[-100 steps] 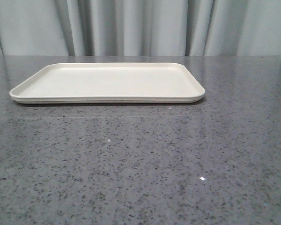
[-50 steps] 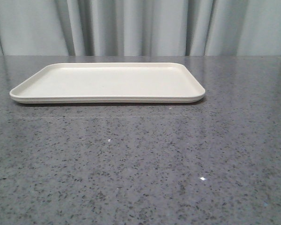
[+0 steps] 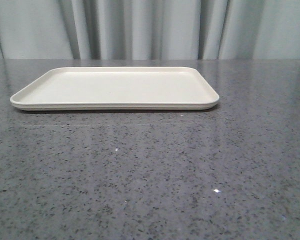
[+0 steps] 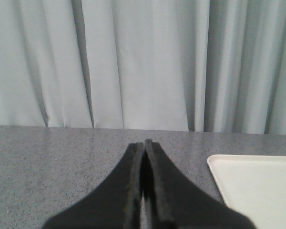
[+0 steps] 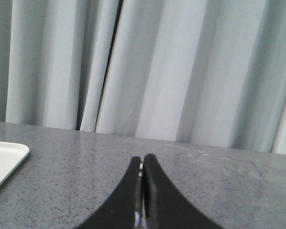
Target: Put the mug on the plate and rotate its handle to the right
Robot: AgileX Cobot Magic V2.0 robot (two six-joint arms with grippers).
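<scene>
Cream-white plate (image 3: 115, 87) sits bare on the speckled grey table (image 3: 150, 175), far side, in front of the curtain (image 3: 150, 27). No mug shows in any view. The left gripper (image 4: 144, 143) and right gripper (image 5: 143, 160) are both pressed together, holding nothing. I think they should first find the mug, then spread wide before reaching

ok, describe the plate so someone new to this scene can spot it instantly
Start from the grey speckled table in front of the pale curtain. Toward its far edge, slightly left of centre in the front view, lies the plate: a wide, flat, cream-white rectangular tray with rounded corners and a low rim. It is the only object on the table in this view, with nothing on it.
</scene>
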